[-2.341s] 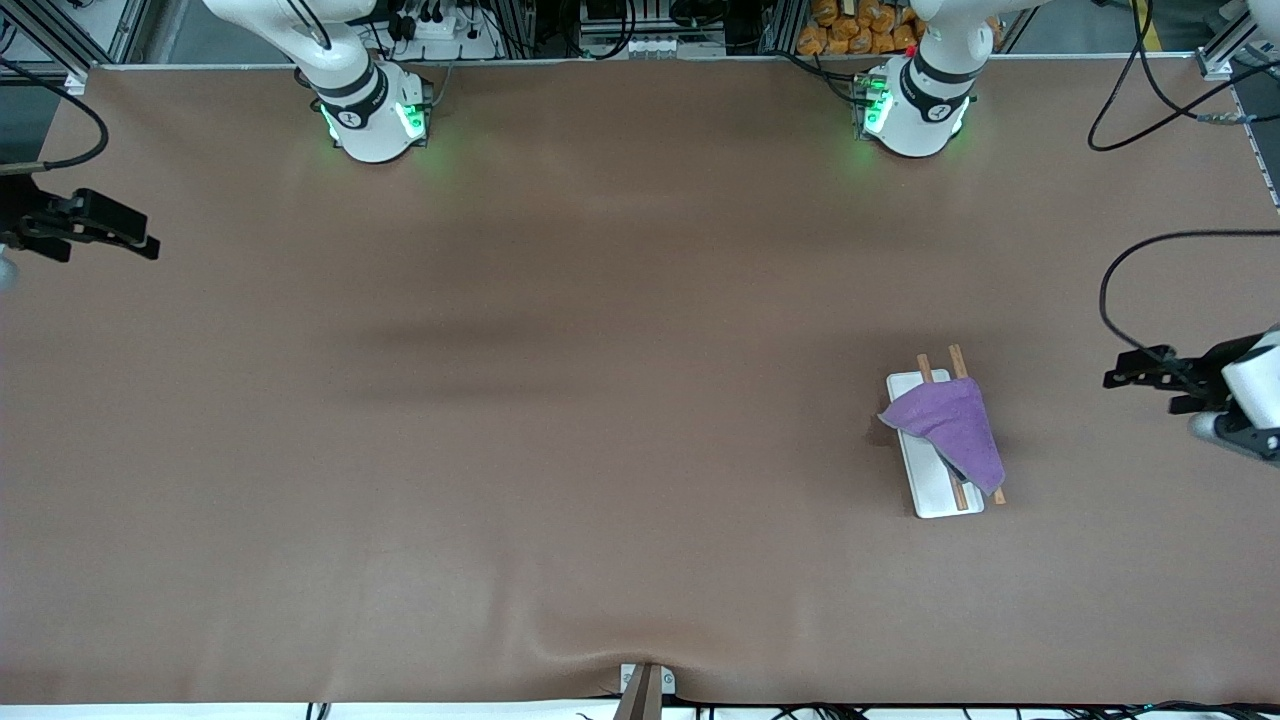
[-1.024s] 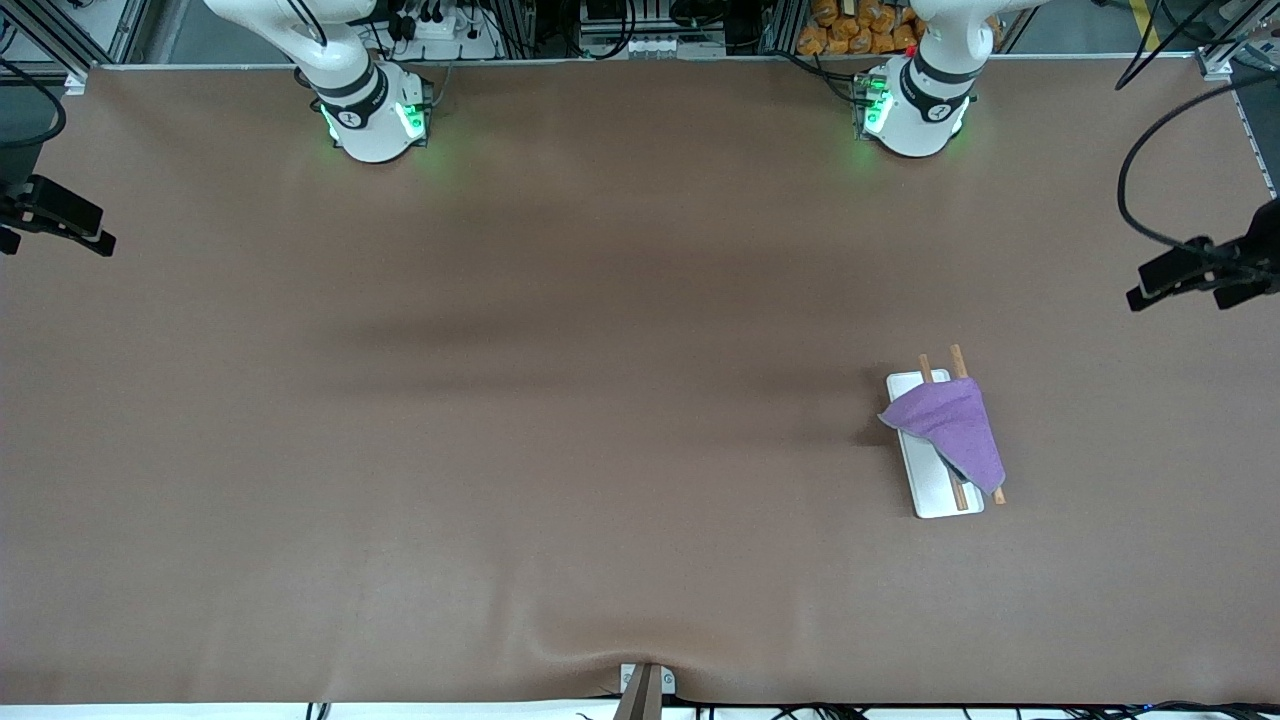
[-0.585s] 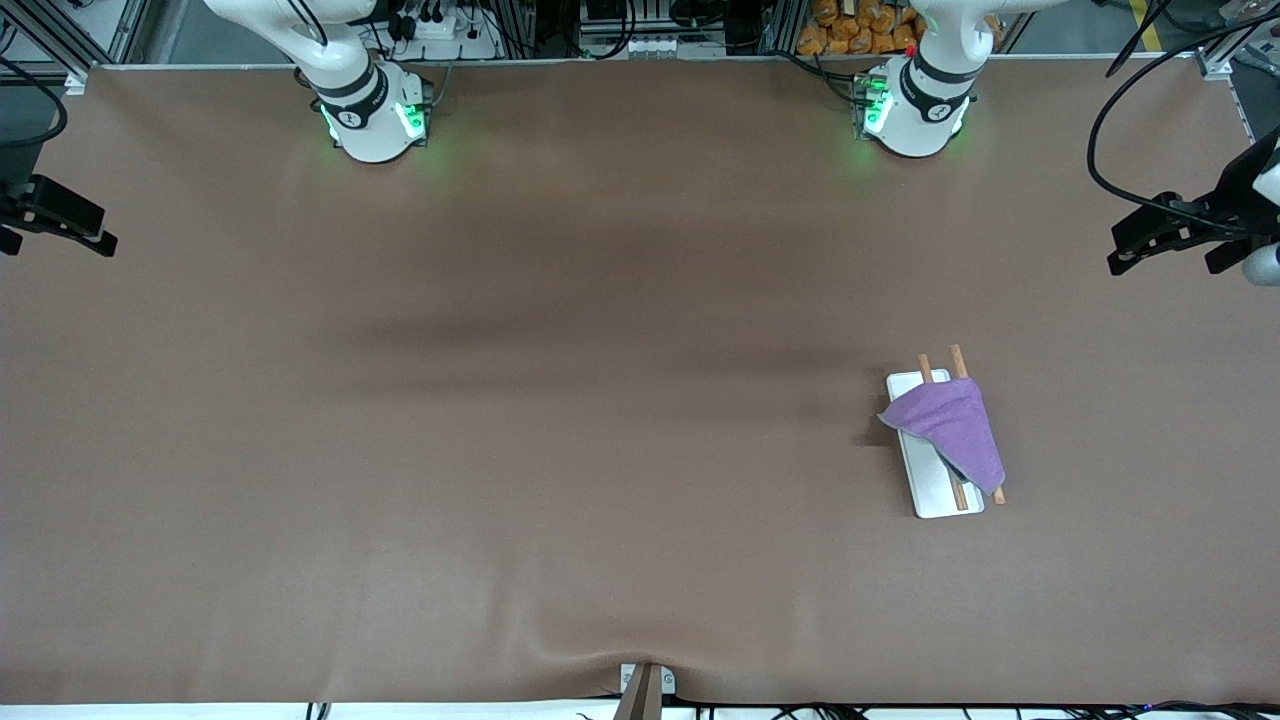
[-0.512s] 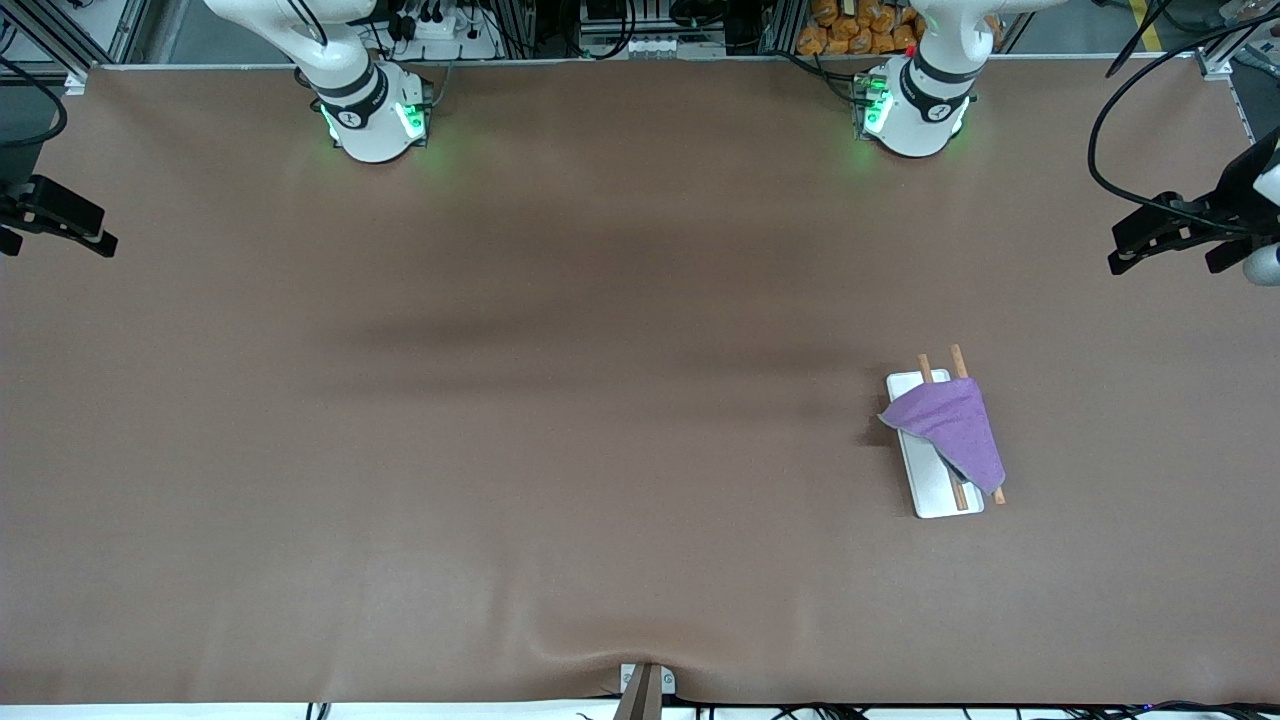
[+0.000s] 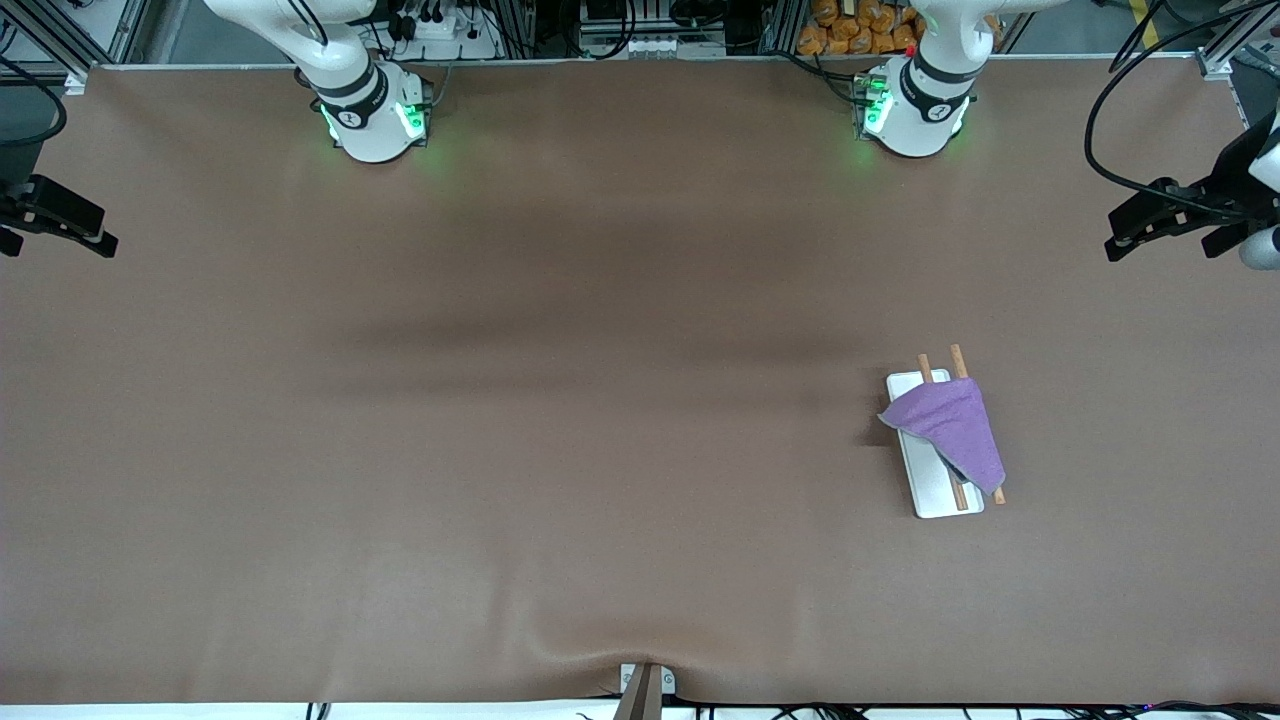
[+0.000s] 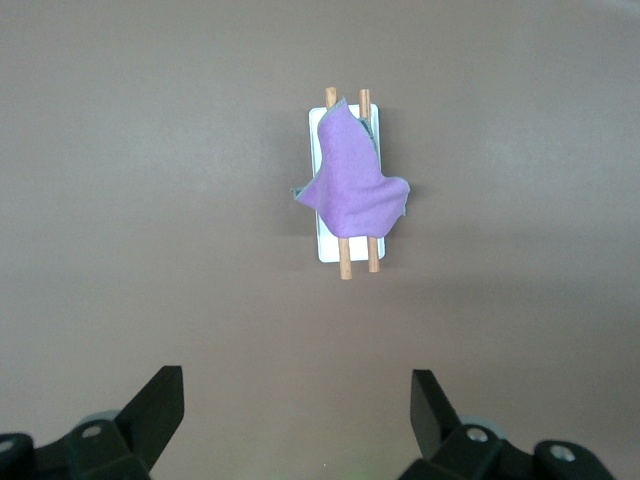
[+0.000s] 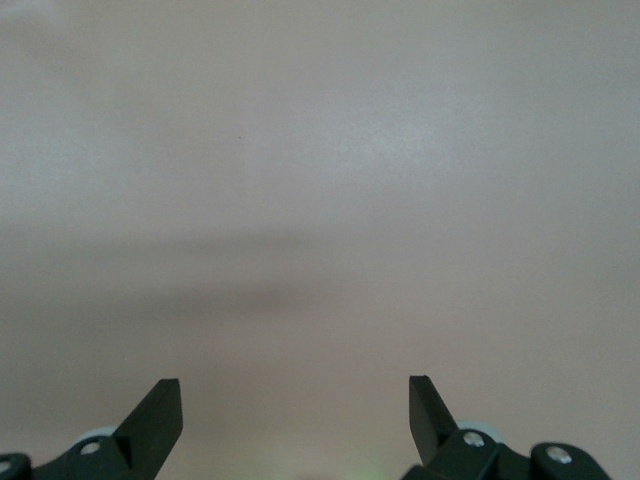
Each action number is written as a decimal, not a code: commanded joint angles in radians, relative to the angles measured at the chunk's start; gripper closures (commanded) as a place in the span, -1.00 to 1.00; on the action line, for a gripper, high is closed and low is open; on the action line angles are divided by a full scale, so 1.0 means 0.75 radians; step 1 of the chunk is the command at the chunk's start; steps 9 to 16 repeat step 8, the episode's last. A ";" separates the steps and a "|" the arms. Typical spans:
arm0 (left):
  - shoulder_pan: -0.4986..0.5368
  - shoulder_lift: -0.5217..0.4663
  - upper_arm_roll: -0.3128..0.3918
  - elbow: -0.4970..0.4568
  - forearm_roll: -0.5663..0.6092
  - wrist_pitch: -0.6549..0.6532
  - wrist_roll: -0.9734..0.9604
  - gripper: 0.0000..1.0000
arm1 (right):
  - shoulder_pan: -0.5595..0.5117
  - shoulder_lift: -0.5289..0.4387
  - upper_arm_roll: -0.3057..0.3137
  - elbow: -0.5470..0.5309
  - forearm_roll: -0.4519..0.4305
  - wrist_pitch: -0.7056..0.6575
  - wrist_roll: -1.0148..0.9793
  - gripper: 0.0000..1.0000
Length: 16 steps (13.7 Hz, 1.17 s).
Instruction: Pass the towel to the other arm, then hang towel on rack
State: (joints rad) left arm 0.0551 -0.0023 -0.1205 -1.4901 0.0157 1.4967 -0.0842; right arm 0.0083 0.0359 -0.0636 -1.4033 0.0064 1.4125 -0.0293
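The purple towel point(image 5: 950, 428) lies draped over the two wooden rods of the rack point(image 5: 927, 487), which stands on the table toward the left arm's end. In the left wrist view the towel point(image 6: 352, 189) covers most of the rack point(image 6: 325, 246), with rod ends sticking out at both ends. My left gripper point(image 5: 1165, 232) is open and empty, high over the table's edge at the left arm's end, well away from the rack; its open jaws show in its wrist view point(image 6: 297, 405). My right gripper point(image 5: 55, 230) is open and empty at the right arm's end point(image 7: 295, 415).
The brown table cover point(image 5: 560, 420) has a wrinkle near its front edge. A small clamp point(image 5: 645, 685) sits at the middle of that edge. A black cable point(image 5: 1095, 150) loops above the left gripper.
The left gripper has risen away from beside the rack and moved toward the table's back corner at the left arm's end. The right gripper drew back slightly. Towel and rack have not moved.
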 commanded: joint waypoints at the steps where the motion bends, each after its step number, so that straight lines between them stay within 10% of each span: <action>1: -0.024 -0.056 0.011 -0.028 0.036 -0.024 -0.027 -1.00 | -0.031 -0.005 0.023 0.014 0.010 -0.014 0.012 -1.00; 16: -0.051 -0.054 0.048 -0.003 0.042 -0.032 -0.008 -1.00 | -0.032 -0.005 0.021 0.016 0.014 -0.012 0.015 -1.00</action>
